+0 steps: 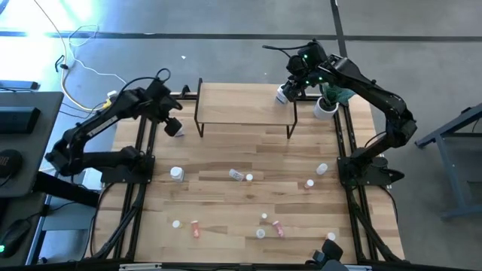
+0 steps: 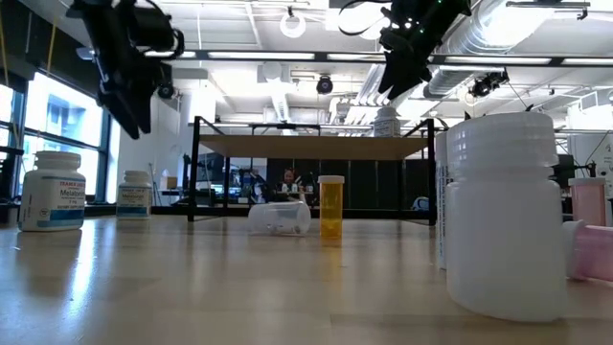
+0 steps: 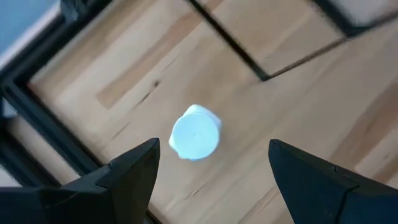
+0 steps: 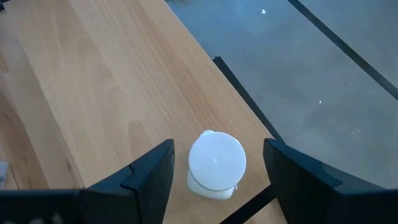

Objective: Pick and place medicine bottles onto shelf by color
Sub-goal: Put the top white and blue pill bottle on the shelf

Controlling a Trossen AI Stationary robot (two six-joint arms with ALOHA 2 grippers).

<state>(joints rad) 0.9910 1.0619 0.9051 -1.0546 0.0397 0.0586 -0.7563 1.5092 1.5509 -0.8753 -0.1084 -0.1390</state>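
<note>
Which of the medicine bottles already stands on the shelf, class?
The white-capped bottle at the shelf's right end, below the open right gripper. All the other bottles are down on the table.

The shelf (image 1: 245, 103) top is bare except for a white bottle (image 1: 282, 93) at its far right corner, under the right gripper (image 1: 290, 88). A plant pot (image 1: 325, 106) crowds the shelf's right end. Left of the shelf, a white-capped bottle (image 1: 175, 129) stands alone with open tabletop around it.
</note>
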